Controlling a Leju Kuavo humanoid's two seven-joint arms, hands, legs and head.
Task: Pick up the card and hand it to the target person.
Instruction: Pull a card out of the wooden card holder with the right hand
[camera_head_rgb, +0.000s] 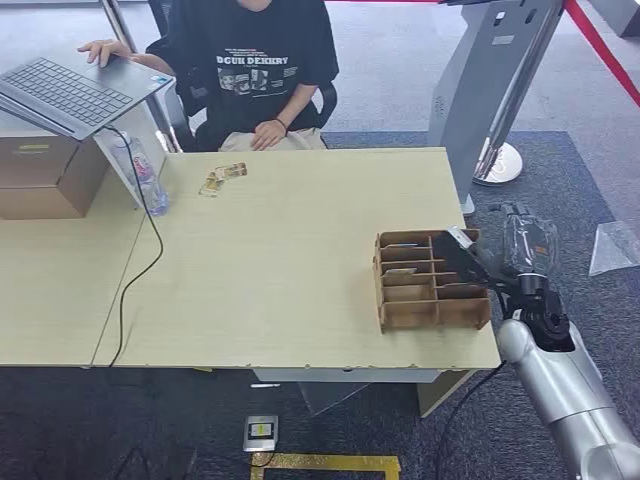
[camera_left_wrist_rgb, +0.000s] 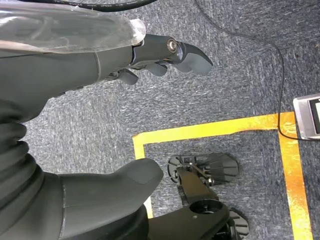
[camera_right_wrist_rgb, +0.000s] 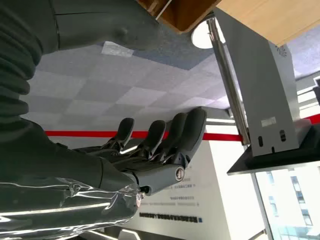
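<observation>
A brown slotted cardboard organiser (camera_head_rgb: 430, 281) stands near the table's right edge. My right hand (camera_head_rgb: 469, 256) reaches over its far right corner, fingers stretched out and holding nothing; in the right wrist view the right hand (camera_right_wrist_rgb: 124, 160) is spread, with the organiser (camera_right_wrist_rgb: 177, 11) by the thumb. Something pale lies in one slot (camera_head_rgb: 400, 270); I cannot tell if it is a card. Two small cards (camera_head_rgb: 223, 177) lie on the table in front of the seated person (camera_head_rgb: 253, 70). My left hand (camera_left_wrist_rgb: 75, 65) hangs over the carpet, fingers apart and holding nothing.
A laptop (camera_head_rgb: 72, 90) sits on a white stand by a cardboard box (camera_head_rgb: 45, 175) at the far left, with a water bottle (camera_head_rgb: 147, 175) and a black cable (camera_head_rgb: 140, 275) beside it. A grey stand (camera_head_rgb: 490, 90) rises right of the table (camera_head_rgb: 287, 260). Yellow floor tape (camera_left_wrist_rgb: 211, 129) runs below.
</observation>
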